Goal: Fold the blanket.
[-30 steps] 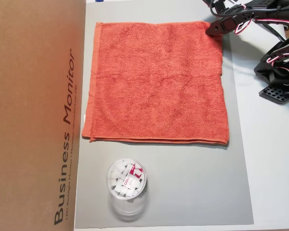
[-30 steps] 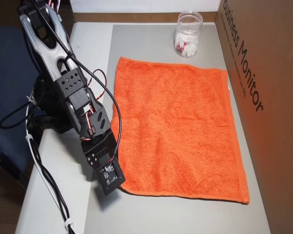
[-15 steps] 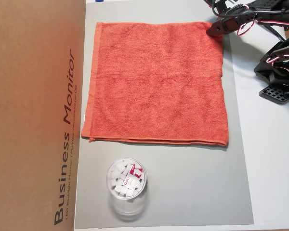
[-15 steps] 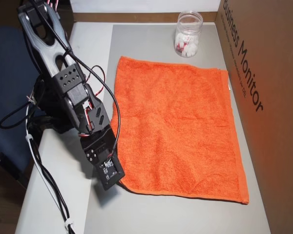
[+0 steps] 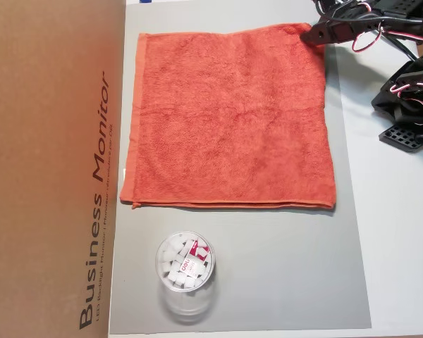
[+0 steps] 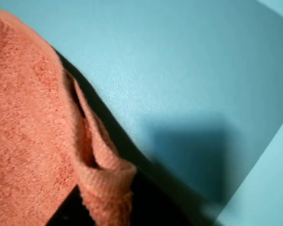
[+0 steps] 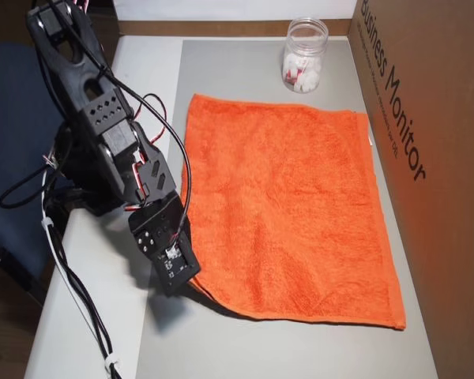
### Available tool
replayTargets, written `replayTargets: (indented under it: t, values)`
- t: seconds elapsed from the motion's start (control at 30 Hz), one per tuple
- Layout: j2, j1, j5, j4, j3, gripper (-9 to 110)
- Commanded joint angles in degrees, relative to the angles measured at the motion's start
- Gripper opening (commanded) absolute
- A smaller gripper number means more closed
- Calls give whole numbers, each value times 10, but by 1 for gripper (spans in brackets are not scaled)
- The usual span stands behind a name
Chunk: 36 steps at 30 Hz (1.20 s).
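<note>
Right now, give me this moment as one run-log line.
phase: next fold starting | gripper: shut on blanket corner | blanket: corner lifted off mat, rest flat | clear cup: apart from blanket

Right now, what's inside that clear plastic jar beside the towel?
The jar holds small white pieces and something with a red label, seen through its open top. What they are is too small to tell, and anything underneath them is covered.

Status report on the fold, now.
Gripper shut on one corner of the orange-red terry-cloth blanket, corner raised off the grey mat. Rest lies flat, already folded in half. Clear plastic cup stands apart from the blanket.
</note>
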Motion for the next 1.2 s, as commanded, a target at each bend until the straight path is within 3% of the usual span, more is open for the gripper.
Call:
replayTargets:
  t: [0.0,1.17]
  values:
    - [30,-3,4,0,-25,0]
    - [83,-246,196,-1,-179,0]
